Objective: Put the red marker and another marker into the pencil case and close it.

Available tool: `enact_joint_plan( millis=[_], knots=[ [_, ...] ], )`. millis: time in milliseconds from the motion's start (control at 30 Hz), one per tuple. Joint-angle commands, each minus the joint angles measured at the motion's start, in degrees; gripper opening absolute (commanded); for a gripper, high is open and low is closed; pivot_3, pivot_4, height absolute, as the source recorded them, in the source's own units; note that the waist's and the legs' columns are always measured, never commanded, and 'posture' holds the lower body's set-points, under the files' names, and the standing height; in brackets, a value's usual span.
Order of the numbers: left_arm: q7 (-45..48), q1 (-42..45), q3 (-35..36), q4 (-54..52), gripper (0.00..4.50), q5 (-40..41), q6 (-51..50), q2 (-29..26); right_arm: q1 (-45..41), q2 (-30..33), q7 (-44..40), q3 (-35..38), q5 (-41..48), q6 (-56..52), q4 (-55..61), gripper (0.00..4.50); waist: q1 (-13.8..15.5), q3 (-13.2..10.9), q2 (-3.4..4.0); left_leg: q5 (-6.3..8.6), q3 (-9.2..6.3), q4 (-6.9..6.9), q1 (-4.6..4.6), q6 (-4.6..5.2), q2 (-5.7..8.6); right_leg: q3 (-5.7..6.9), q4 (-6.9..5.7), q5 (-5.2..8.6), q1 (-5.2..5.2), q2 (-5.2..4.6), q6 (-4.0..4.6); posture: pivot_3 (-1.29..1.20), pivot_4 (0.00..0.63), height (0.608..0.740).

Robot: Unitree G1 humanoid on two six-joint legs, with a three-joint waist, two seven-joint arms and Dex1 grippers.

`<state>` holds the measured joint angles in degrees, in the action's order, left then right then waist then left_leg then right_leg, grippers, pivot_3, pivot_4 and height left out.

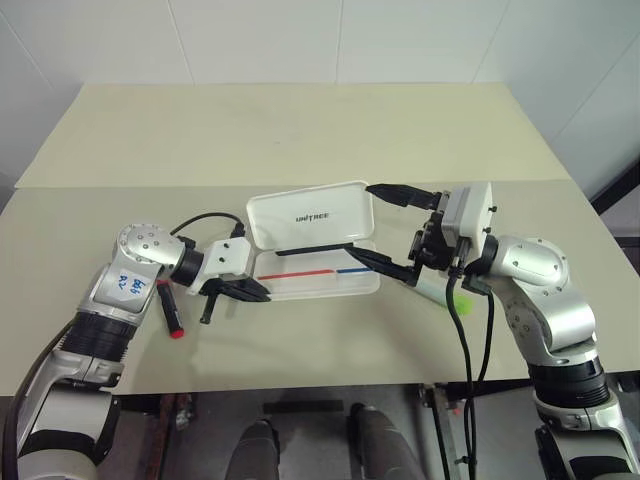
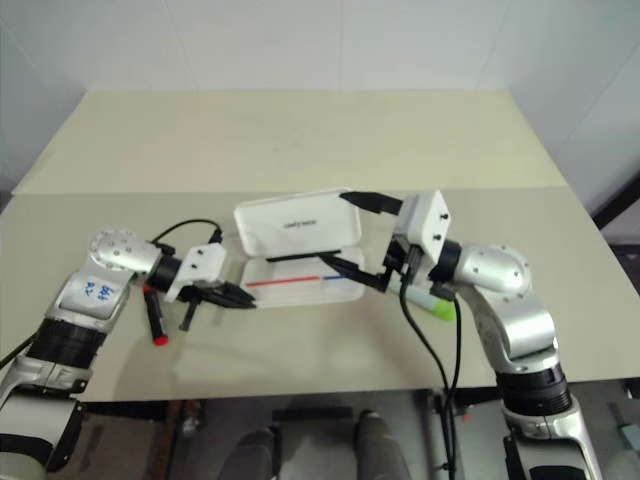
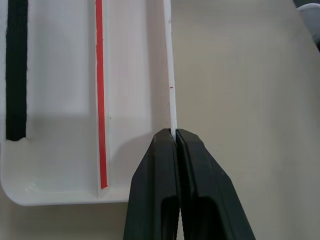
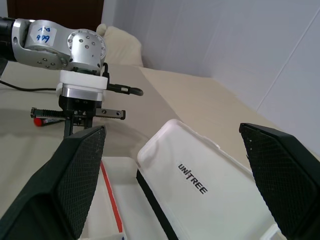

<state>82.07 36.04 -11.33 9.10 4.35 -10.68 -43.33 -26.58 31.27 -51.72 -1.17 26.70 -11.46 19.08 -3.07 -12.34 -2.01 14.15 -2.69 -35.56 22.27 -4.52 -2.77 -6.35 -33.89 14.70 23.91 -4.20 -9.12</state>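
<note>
Your left gripper (image 3: 176, 137) has its fingers pressed together on the near wall of the pencil case (image 1: 300, 215), at the tray's left end. The case sits open mid-table (image 1: 300, 130), lid raised on the far side, red and blue stripes showing in the tray. Your right gripper (image 1: 385, 225) is spread wide at the case's right end, one finger past the lid's far corner, the other near the tray. The red marker (image 1: 170, 312) lies on the table left of the case, beneath your left arm. The green highlighter (image 2: 432, 303) lies right of the case, under your right wrist.
</note>
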Motion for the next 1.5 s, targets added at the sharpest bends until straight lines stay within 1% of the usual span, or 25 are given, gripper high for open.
enact_joint_plan(
  millis=[33, 167, 233, 333, 367, 500, 800, 1033, 1233, 1300, 1367, 1500],
  knots=[
    [0.22, -0.76, -0.53, -3.32, 0.03, 0.52, -3.44, -1.56, 1.16, 1.00, 0.98, 2.57, 1.72, -0.83, 4.17, 4.50, -0.02, 0.00, 0.00, 0.00, 0.00, 0.00, 0.00, 0.00, 0.00, 0.00, 0.00, 0.00, 0.00, 0.00, 0.00, 0.00, 0.150, 0.740],
    [0.09, -0.99, -0.87, -4.07, 0.03, 0.28, -4.71, -2.23, 1.76, 1.12, 1.54, 2.70, 1.85, -1.50, 5.24, 4.50, -0.08, 0.00, 0.00, 0.00, 0.00, -0.01, -0.01, 0.01, 0.00, 0.00, 0.00, 0.07, 0.00, 0.00, 0.13, 0.00, 0.150, 0.740],
    [0.48, -0.74, -1.55, -4.13, 0.41, -0.03, -5.85, -2.49, 2.40, 1.23, 2.04, 3.02, 2.03, -1.86, 6.16, 4.50, -0.08, 0.00, 0.00, 0.00, 0.00, -0.01, -0.02, 0.01, 0.00, 0.00, -0.01, 0.10, 0.00, 0.00, 0.19, 0.00, 0.150, 0.740],
    [0.57, -0.43, -1.81, -4.22, 1.25, 0.32, -6.30, -2.31, 2.80, 1.18, 2.44, 3.38, 1.98, -2.18, 6.75, 4.50, -0.10, 0.00, 0.00, 0.00, 0.00, -0.01, -0.02, 0.01, 0.00, -0.01, -0.01, 0.14, 0.00, 0.00, 0.26, 0.00, 0.150, 0.740],
    [0.50, -0.34, -1.73, -4.36, 1.65, 0.65, -6.64, -2.07, 2.86, 1.19, 2.48, 3.45, 2.00, -2.20, 6.79, 4.50, -0.08, 0.00, 0.00, 0.00, 0.00, -0.01, -0.02, 0.01, 0.00, -0.01, -0.01, 0.17, 0.00, 0.00, 0.31, 0.00, 0.150, 0.740],
    [0.39, -0.05, -1.65, -4.74, 2.97, 1.31, -7.21, -1.76, 2.71, 1.03, 2.70, 3.15, 1.90, -2.12, 6.63, 4.50, -0.11, 0.00, 0.00, 0.00, 0.00, -0.07, -0.03, 0.01, 0.00, -0.01, -0.05, 0.26, -0.01, 0.00, 0.49, 0.00, 0.150, 0.740],
    [-0.81, 0.42, -0.13, -7.98, 2.97, 3.82, -9.86, -1.37, 1.72, 0.15, 2.26, 2.37, 1.54, -0.99, 4.79, 4.50, -0.05, 0.00, 0.00, 0.00, 0.00, -0.09, -0.02, 0.01, 0.00, -0.01, -0.05, 0.29, -0.01, 0.00, 0.55, 0.00, 0.150, 0.740],
    [-2.26, 0.68, 2.34, -11.91, 2.97, 8.86, -15.03, -1.18, 1.01, -0.77, 1.99, 1.82, 1.31, -0.55, 3.70, 4.50, -0.04, 0.00, -0.01, 0.00, 0.00, -0.09, -0.01, 0.01, 0.00, -0.01, -0.05, 0.26, -0.01, 0.00, 0.48, 0.00, 0.150, 0.740],
    [-3.73, -1.05, 4.74, -14.88, 2.97, 12.56, -18.40, -2.38, 0.84, -1.21, 1.43, 1.62, 1.20, 0.01, 2.87, 4.50, -0.12, 0.00, -0.01, 0.00, 0.00, -0.09, -0.01, 0.01, 0.00, -0.01, -0.06, 0.24, -0.01, 0.00, 0.45, 0.00, 0.150, 0.740],
    [-7.19, -2.66, 7.79, -16.26, 2.97, 13.87, -20.48, -2.33, 0.69, -1.43, 1.27, 1.57, 1.26, 0.16, 2.53, 4.50, -0.17, 0.00, -0.01, 0.00, 0.00, -0.09, -0.02, 0.01, 0.00, -0.01, -0.06, 0.24, -0.01, 0.00, 0.45, 0.00, 0.150, 0.740],
    [-12.86, -5.61, 13.07, -18.53, 2.97, 15.97, -24.41, -1.54, 0.42, -1.79, 0.88, 1.38, 1.23, 0.28, 1.81, 4.50, -0.35, 0.00, -0.01, 0.00, 0.00, -0.08, -0.04, 0.01, 0.00, -0.02, -0.07, 0.23, -0.01, 0.00, 0.43, 0.00, 0.150, 0.740],
    [-21.10, -14.67, 22.05, -26.71, 2.97, 20.21, -33.38, -1.61, -0.44, -2.20, -0.27, 1.13, 1.39, 0.58, 0.21, 4.50, -0.44, 0.00, -0.01, 0.01, -0.02, -0.05, -0.07, 0.02, -0.01, -0.01, -0.16, 0.19, 0.00, 0.00, 0.28, 0.00, 0.150, 0.740]
  ],
)
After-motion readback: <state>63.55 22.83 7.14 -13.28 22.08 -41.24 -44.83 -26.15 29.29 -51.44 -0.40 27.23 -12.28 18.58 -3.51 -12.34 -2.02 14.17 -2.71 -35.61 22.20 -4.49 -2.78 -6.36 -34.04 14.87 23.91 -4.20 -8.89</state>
